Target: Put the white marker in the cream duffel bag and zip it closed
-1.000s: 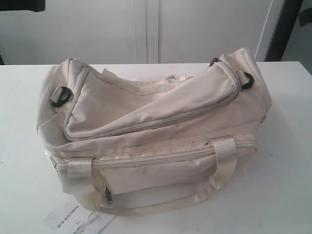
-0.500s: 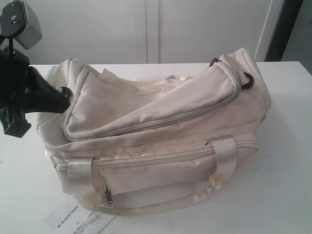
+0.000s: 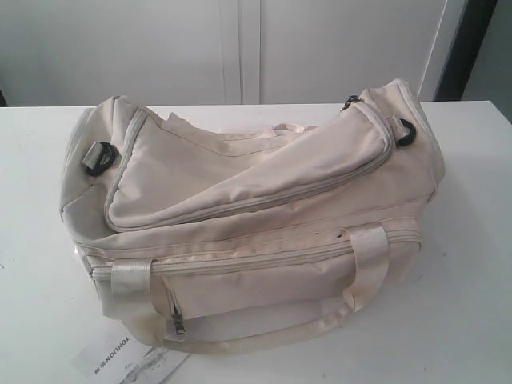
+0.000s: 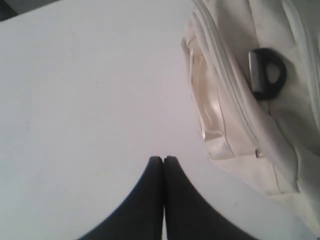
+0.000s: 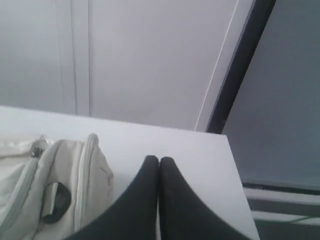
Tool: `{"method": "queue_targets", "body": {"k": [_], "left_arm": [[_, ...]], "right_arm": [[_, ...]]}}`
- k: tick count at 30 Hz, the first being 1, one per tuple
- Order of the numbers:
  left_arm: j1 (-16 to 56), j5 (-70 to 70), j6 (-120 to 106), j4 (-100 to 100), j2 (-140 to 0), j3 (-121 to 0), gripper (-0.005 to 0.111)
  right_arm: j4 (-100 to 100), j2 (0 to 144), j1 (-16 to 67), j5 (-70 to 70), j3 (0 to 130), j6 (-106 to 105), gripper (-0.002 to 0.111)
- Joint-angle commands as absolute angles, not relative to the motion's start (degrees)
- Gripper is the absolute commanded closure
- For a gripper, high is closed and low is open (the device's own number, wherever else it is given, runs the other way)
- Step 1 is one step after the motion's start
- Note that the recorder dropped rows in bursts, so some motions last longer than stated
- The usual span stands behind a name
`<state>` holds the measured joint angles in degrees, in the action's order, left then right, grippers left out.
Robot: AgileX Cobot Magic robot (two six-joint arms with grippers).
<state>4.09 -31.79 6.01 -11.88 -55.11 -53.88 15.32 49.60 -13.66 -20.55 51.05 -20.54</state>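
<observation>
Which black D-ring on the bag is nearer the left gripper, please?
The D-ring at the bag's left end; only it appears in the left wrist view.

Duffel bag on table; paper tag seemingly under front-left corner.

Cream duffel bag on white table; black D-rings at both ends; paper tag at front corner

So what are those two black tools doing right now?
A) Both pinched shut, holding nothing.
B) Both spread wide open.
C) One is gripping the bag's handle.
A: in the wrist views the left tool and the right tool each show fingertips pressed together with nothing between them, and the left one is apart from the cream duffel bag.
</observation>
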Motion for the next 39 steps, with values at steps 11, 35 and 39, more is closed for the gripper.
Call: {"method": "queue_targets", "body": {"k": [11, 35, 39], "left_arm": [[4.10, -20.99, 12.90, -12.01, -37.52, -38.20, 0.107], [4.10, -24.45, 13.48, -9.69, -16.33, -30.53, 0.107], [4.10, -24.45, 13.48, -9.69, -16.33, -30.53, 0.107]], "right_arm": [[18.22, 28.45, -11.01, -11.05, 32.68, -25.53, 0.108], [18.17, 13.89, -3.42, -11.41, 23.32, -25.33, 0.108], [18.17, 13.89, -3.42, -11.41, 23.32, -25.33, 0.108]]}}
